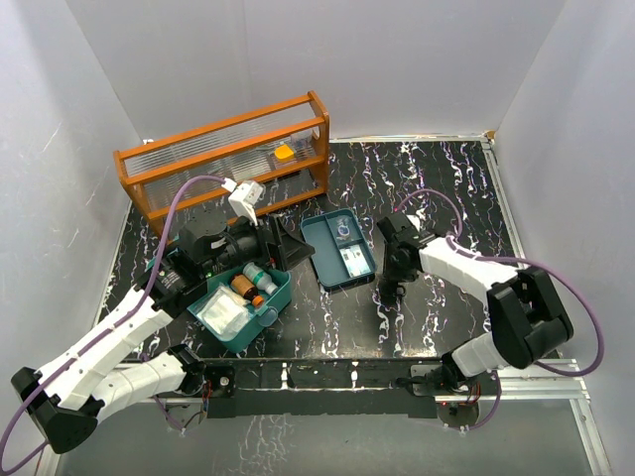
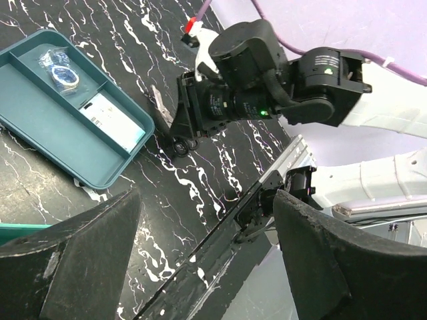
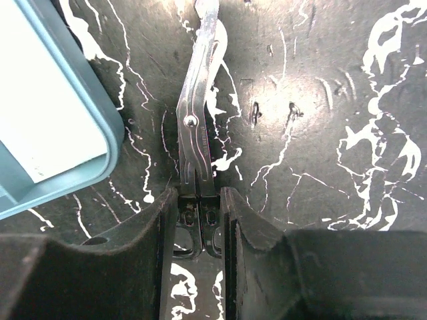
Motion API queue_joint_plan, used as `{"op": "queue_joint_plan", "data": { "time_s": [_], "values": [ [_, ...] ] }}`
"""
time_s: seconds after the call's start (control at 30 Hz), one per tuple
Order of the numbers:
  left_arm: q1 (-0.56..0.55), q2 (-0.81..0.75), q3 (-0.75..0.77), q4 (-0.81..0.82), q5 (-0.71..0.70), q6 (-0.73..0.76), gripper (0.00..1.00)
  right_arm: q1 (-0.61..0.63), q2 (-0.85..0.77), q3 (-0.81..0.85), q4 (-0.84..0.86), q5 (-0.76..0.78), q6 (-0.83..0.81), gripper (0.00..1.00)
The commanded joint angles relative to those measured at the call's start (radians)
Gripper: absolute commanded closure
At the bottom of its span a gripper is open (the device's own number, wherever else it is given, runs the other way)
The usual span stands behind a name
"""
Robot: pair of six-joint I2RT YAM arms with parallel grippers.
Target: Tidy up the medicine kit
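The medicine kit's teal box [image 1: 275, 295] stands open at the near left, holding small bottles [image 1: 250, 281] and a white packet [image 1: 223, 312]. Its teal tray insert [image 1: 323, 260] lies on the table in the middle, with a bagged blue-white item [image 2: 61, 67] and a white packet [image 2: 110, 123] in its compartments. Metal scissors [image 3: 197, 113] lie flat on the table just right of the tray [image 3: 100, 167]. My right gripper [image 3: 199, 200] is down over them, its fingers pressed against both sides of the black handles. My left gripper [image 2: 207, 260] hovers open and empty between box and tray.
An orange-brown wooden rack [image 1: 228, 164] with clear ribbed panels stands at the back left, an orange item [image 1: 285, 152] inside it. White walls enclose the black marbled table [image 1: 446, 188]. The black front rail [image 2: 220, 233] runs along the near edge.
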Motion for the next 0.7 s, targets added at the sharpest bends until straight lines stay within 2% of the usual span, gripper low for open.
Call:
{"op": "queue_joint_plan", "data": {
  "time_s": [0.0,0.27,0.43,0.67],
  "values": [
    [-0.005,-0.028,-0.001,-0.007,-0.014,0.017,0.21,0.003,-0.088,0.033,0.037,0.056,0.040,0.79],
    [-0.005,-0.042,0.013,-0.037,-0.051,0.030,0.21,0.003,-0.175,0.063,0.099,0.014,0.053,0.82],
    [-0.005,-0.072,0.020,-0.066,-0.114,0.033,0.21,0.038,-0.172,0.108,0.160,-0.018,0.034,0.83],
    [-0.004,-0.172,0.015,-0.170,-0.358,0.012,0.19,0.170,-0.019,0.225,0.226,-0.016,0.025,0.83]
  ]
}}
